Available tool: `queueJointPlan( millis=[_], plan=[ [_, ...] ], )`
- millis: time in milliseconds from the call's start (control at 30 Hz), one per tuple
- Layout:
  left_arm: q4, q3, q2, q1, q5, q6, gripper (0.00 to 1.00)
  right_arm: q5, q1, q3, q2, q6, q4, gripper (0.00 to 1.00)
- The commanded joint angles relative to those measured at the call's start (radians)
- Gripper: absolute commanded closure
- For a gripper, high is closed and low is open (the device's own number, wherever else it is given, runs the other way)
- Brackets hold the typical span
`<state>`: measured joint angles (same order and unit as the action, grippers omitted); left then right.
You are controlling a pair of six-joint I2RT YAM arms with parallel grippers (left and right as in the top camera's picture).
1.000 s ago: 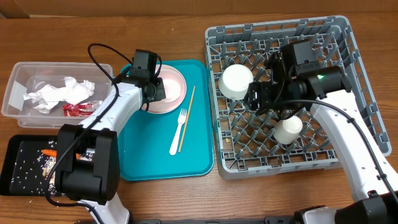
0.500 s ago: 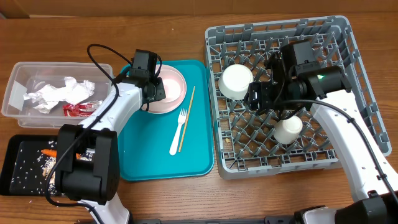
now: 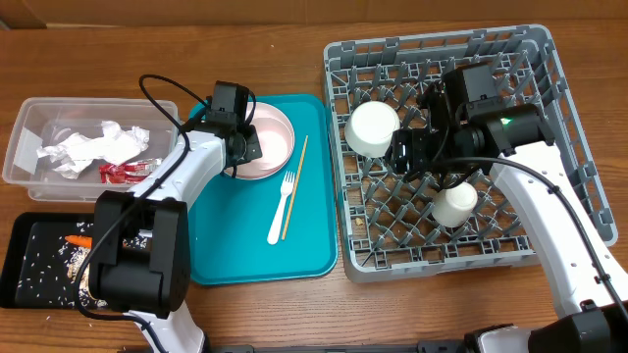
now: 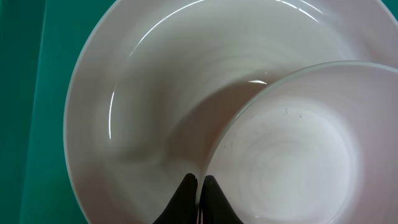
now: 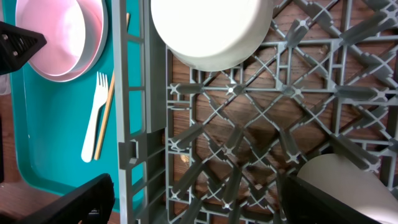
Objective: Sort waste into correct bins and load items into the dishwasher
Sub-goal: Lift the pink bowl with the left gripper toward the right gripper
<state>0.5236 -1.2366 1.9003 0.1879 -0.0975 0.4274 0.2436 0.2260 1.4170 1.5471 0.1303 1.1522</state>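
A pale pink plate [image 3: 278,137] sits at the back of the teal tray with a white bowl [image 4: 292,149] inside it. My left gripper [image 3: 241,147] is pinched shut on that bowl's rim, one finger on each side, in the left wrist view [image 4: 199,185]. A white fork [image 3: 282,208] and wooden chopsticks [image 3: 294,186] lie on the tray. My right gripper [image 3: 412,152] is open and empty above the grey dish rack [image 3: 559,108]. In the rack, an upturned white bowl [image 3: 372,127] sits to the left and a white cup [image 3: 455,205] in the middle.
The teal tray [image 3: 314,250] lies between the bins and the rack. The clear tub [image 3: 29,147] holds napkins [image 3: 93,147] and a red wrapper [image 3: 123,171]. The black tray [image 3: 20,257] holds a carrot [image 3: 77,239] and rice grains.
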Motion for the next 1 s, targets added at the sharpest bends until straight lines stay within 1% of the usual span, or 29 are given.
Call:
queueJointPlan(
  millis=[0,167,267,300,400,433,567,733,967],
  plan=[
    [0.008,0.002,0.003,-0.008,-0.018,0.006,0.96,-0.007,0.003,0.002,0.003,-0.003,-0.002,0.07],
    [0.101,-0.076,-0.053,-0.027,-0.040,0.007,0.96,-0.007,0.003,0.002,0.003,-0.003,-0.002,0.04],
    [0.197,-0.153,-0.138,-0.032,-0.039,0.002,0.96,-0.006,0.003,0.002,0.003,-0.002,-0.002,0.04],
    [0.229,-0.177,-0.175,-0.031,-0.032,-0.003,0.96,0.002,0.003,0.002,0.003,-0.002,-0.002,0.01],
    [0.287,-0.195,-0.277,-0.010,0.009,-0.028,0.96,0.118,0.003,0.002,0.003,-0.002,-0.013,0.00],
    [0.319,-0.195,-0.304,0.000,0.029,-0.027,0.96,0.204,0.003,0.002,0.003,-0.002,-0.022,0.00],
    [0.402,-0.195,-0.318,0.037,0.117,-0.028,0.96,0.366,0.003,0.002,0.003,-0.001,-0.051,0.00],
    [0.449,-0.185,-0.317,0.091,0.138,-0.028,0.96,0.373,0.024,0.002,0.003,0.002,-0.053,0.01],
    [0.444,-0.185,-0.317,0.192,0.150,-0.032,0.96,0.361,0.125,0.002,0.003,0.002,-0.113,0.02]
  ],
)
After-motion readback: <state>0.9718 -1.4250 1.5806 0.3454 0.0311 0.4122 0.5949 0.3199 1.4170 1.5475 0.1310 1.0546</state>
